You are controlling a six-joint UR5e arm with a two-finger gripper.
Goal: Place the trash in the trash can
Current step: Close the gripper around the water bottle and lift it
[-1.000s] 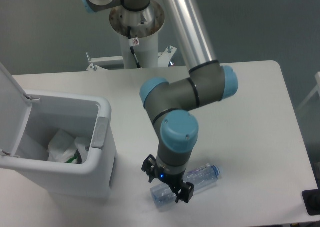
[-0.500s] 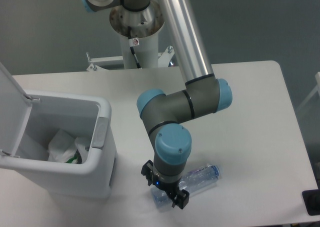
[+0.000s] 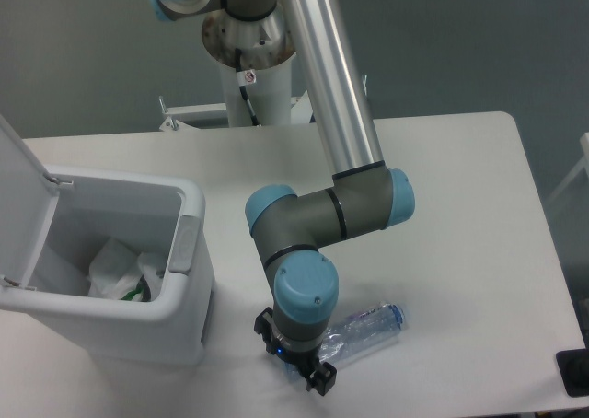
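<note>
Lower and a little further left than a second ago, the gripper (image 3: 296,365) now sits down at table level over the blunt end of the bottle (image 3: 362,329), while the wrist above it has swung nearer the bin (image 3: 184,294). Neither the bottle nor the wrapper (image 3: 117,271) has shifted in that time.

From the gripper, the bottle runs up and to the right, its long axis slanted across the table (image 3: 460,215), with the blue cap at the far end and the crushed base right under the wrist. The fingers seem to straddle that base across the bottle's width, which is the sensible line for a grasp, yet the wrist housing hides the tips. The jaws are still apart, not yet pressed onto the plastic.

The bin stands just left of the gripper with its lid tipped back and its mouth open. Inside lies the wrapper, so that half of the job looks done. What remains, by my reading, is to close on the bottle, lift it clear of the near bin wall, and carry it left over the opening.
</note>
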